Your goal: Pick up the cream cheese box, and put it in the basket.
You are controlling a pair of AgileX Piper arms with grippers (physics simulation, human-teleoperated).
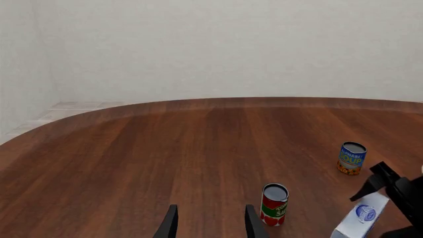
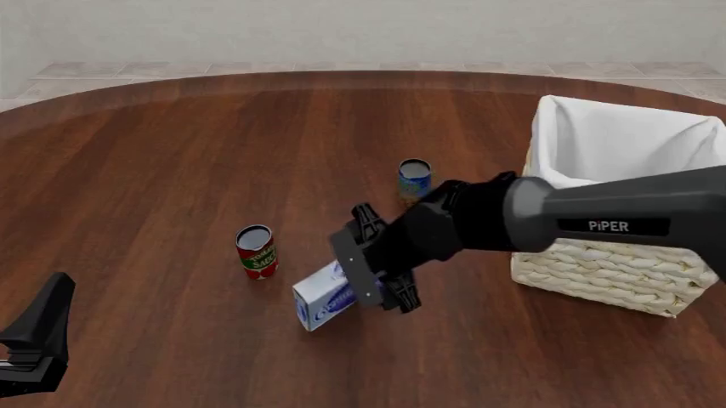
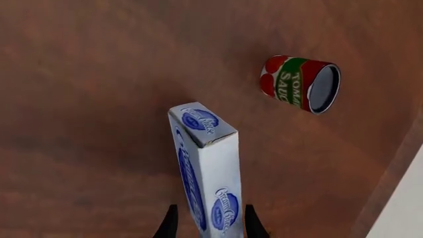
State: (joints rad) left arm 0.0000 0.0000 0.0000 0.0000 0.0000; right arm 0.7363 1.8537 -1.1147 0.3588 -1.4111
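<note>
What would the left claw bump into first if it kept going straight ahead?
Probably nothing: ahead of the left claw lies only bare table, then the wall. The red can stands just off to the side, though depth is hard to judge.

The table is seen from above and behind the arms in the front view. A low, level look across it toward the wall is given by the left wrist view. The right wrist view is aimed steeply down, close. The red can is shared by all three.
</note>
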